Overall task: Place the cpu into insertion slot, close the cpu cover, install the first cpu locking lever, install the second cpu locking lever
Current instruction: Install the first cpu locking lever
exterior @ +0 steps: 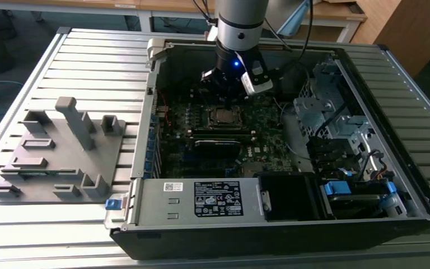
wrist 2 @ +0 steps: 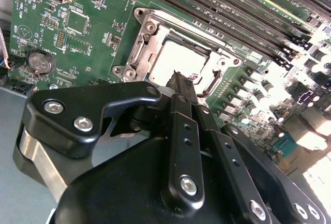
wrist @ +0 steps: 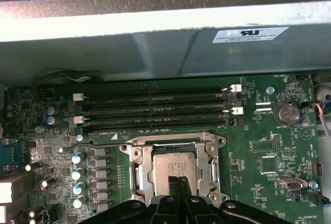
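Observation:
The cpu (wrist: pixel 173 166) lies flat in the insertion slot (wrist: pixel 130 152) on the green motherboard, with its dull silvery top showing. The cpu cover (wrist: pixel 144 175) is down around it and frames the chip; both also show in the second wrist view, cpu (wrist 2: pixel 176 58) and cover (wrist 2: pixel 140 48). A thin metal lever (wrist: pixel 90 146) runs out from one corner of the slot. My gripper (wrist: pixel 178 183) hangs just above the edge of the chip, its black fingers (wrist 2: pixel 178 100) pressed together with nothing between them. In the exterior view the gripper (exterior: pixel 228 92) is inside the open case, just behind the socket (exterior: pixel 223 116).
Long black memory slots (wrist: pixel 155 113) run beside the socket, with the grey case wall (wrist: pixel 155 53) behind them. A row of capacitors (wrist: pixel 77 172) and a coin battery (wrist: pixel 286 113) flank it. A drive cage (exterior: pixel 335 117), a power supply (exterior: pixel 200 199) and a grey fixture plate (exterior: pixel 58 151) show in the exterior view.

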